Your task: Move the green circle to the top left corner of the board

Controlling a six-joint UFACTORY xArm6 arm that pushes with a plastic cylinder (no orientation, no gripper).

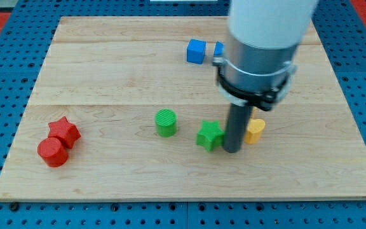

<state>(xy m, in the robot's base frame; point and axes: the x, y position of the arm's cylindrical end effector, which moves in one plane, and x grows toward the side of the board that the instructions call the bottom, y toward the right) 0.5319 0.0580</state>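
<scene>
- The green circle [166, 122] is sitting in the lower middle of the board [107, 57], well short of the top left corner it is meant to reach.
- Taking the green circle as the landmark: the green star [210, 135] is lying near it toward the view's right and slightly lower, and my tip [232, 151] is resting just beyond that star, touching or almost touching the star's right edge.
- A yellow block [256, 130], its shape hard to make out, is peeking out just right of the rod, farther again from the green circle.
- There are no jaws to speak of here: the arm is ending in a plain dark rod, and nothing is being held.
- The relation that matters: the green circle is lying to the view's left of my tip, with the green star standing between them, so a straight push leftward would probably be catching the star first.
- Judging from this, my tip is needing to get round to the green circle's lower right side, so that a push is carrying it up and left.
- Well left of the green circle, a red star [65, 131] and a red cylinder [52, 152] are sitting touching; up and to its right, a blue cube [196, 51] is standing near the top edge, with a second blue block [218, 49] mostly hidden behind the arm.
</scene>
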